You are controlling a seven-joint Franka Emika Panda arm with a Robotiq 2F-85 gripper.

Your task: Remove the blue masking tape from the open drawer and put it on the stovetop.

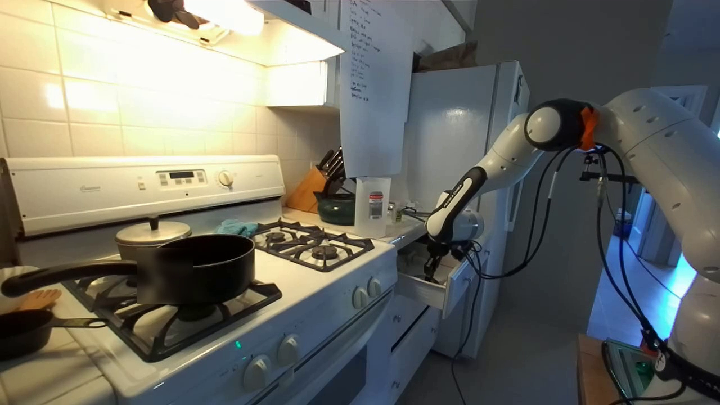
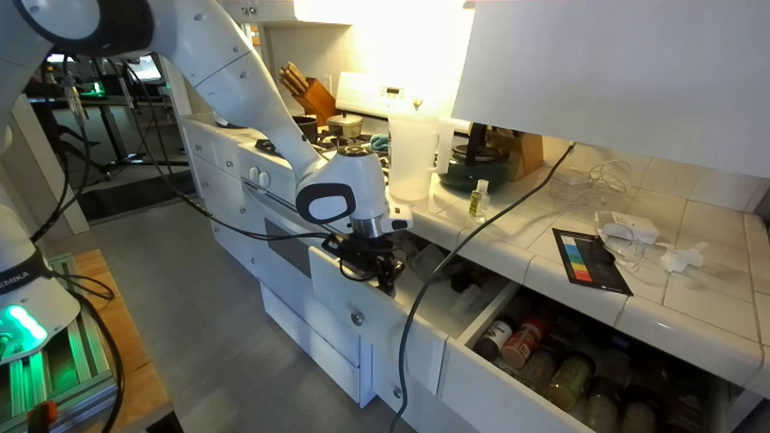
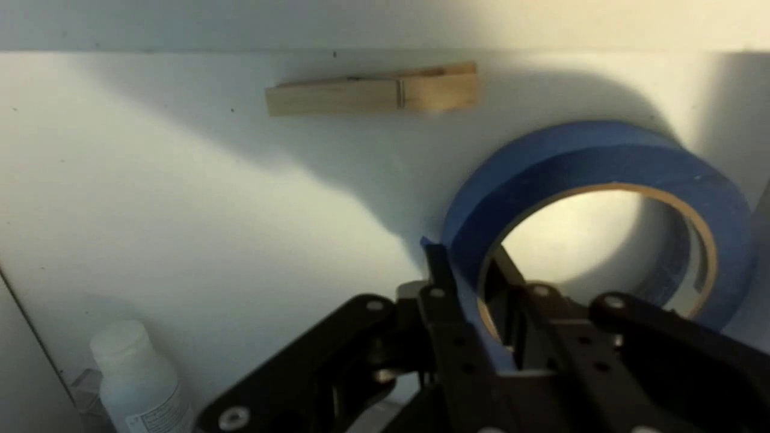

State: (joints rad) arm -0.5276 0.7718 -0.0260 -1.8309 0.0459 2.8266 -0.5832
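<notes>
Grip: in the wrist view I had the gripper (image 3: 468, 252) set astride one side of the tape (image 3: 601, 159). One fingertip stood against the outer face and the other inside the hole, with the blue wall pinched between them.

Location: the tape was inside the drawer (image 2: 337, 291), close to the drawer floor. I could not tell whether its underside touched that floor. A clothespin (image 3: 373, 96) lay near the tape, along a drawer wall and apart from both fingers. A white bottle (image 3: 141, 379), cut off at the edge of the view, was well apart from the tape.

Arm: in both exterior views the arm (image 1: 512, 152) hung over the drawer, with the gripper pointing down into it. The gripper's tip showed small and dark there, so I read the grip from the wrist view.

Surroundings: the stovetop (image 1: 298, 281) adjoined the counter (image 2: 532, 237) above the drawer. A black pot (image 1: 225, 275), partly blurred, sat on the stovetop, with a lidded pot (image 1: 152, 233) just behind it. A pitcher (image 2: 412, 162) stood upright on the counter, just beside the stovetop. In an exterior view, the neighboring drawer also stood open and held jars (image 2: 571, 379).
</notes>
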